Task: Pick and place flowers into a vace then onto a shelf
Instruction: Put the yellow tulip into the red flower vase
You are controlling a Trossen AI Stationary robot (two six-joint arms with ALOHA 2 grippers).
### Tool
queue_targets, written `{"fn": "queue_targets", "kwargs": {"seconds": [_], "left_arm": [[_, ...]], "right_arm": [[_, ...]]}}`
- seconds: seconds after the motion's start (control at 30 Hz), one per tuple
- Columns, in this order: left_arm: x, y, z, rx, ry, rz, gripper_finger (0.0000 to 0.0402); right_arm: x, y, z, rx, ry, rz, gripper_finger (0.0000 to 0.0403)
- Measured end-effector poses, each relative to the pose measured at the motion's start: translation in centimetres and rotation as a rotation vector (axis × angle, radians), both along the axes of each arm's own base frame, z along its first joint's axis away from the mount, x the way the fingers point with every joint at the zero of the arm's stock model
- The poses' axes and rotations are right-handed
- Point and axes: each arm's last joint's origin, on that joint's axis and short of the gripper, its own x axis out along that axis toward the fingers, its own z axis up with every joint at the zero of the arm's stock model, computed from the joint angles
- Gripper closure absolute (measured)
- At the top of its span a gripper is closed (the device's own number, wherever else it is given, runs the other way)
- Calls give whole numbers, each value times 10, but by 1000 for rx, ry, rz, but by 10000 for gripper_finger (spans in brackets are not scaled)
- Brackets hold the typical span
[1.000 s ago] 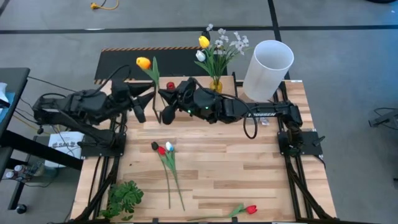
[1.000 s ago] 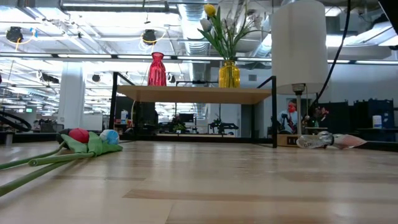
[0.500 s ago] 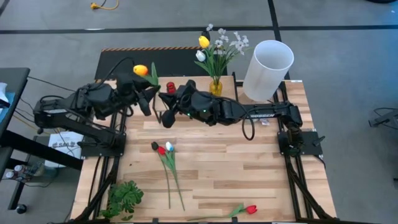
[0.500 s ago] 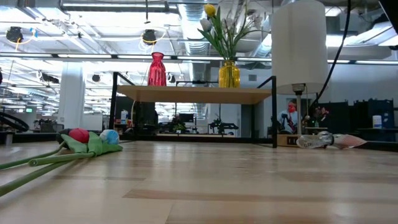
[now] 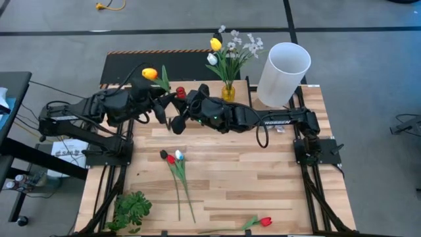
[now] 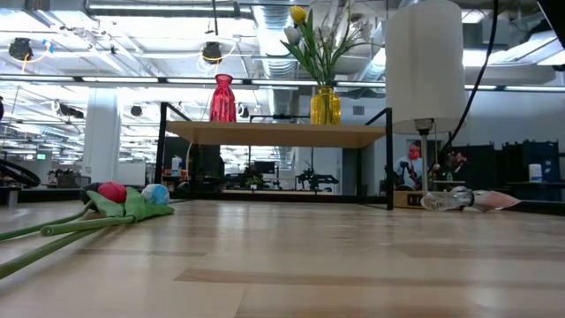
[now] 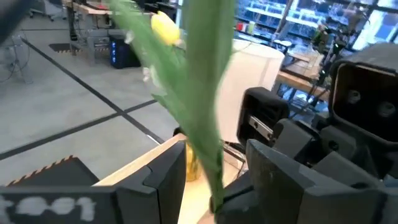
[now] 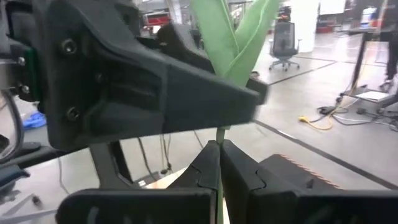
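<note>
A yellow tulip (image 5: 150,74) with long green leaves is up in the air at the far left of the table, over the shelf's left end. My right gripper (image 5: 175,108) is shut on its stem. My left gripper (image 5: 162,105) is right beside it, open, with one finger on each side of the stem (image 7: 211,162), not touching. In the low view the shelf (image 6: 282,134) carries a red vase (image 6: 222,99) and a yellow vase (image 6: 325,106) that holds several flowers. Neither gripper shows in the low view. My right gripper pinches the tulip's thin green stem (image 8: 219,140) between its two shut fingers (image 8: 205,165), below the leaves (image 8: 233,37). It reaches in from the table's right side. The tulip is lifted clear of the table and rises above the fingers, its head leaning toward the far left.
Three tulips (image 5: 176,164) lie mid-table with stems toward the near edge, and a red tulip (image 5: 263,222) lies at the near edge. A leafy sprig (image 5: 131,209) sits at the near left corner. A tall white cylinder (image 5: 284,64) stands far right, and a black panel (image 5: 128,66) lies beyond the far edge.
My left arm has moved toward the table's right, bringing its gripper up close to the right gripper and around the tulip's stem. The tulip's head has shifted slightly toward the near side. The right gripper has stayed shut on the stem.
</note>
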Motion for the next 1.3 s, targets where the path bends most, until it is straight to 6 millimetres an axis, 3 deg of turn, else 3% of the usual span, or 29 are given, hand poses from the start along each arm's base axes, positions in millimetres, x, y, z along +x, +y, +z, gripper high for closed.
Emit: {"fn": "queue_targets", "kwargs": {"seconds": [0.53,1.0,1.3], "left_arm": [[-2,5,-2,3,20,97,249],[0,8,-3,-12,21,68,384],[-1,10,-4,5,35,110,392]], "right_arm": [[1,-6,1,-5,-9,15,403],[1,-6,0,-13,10,13,403],[0,-8,-4,-20,61,36,371]]}}
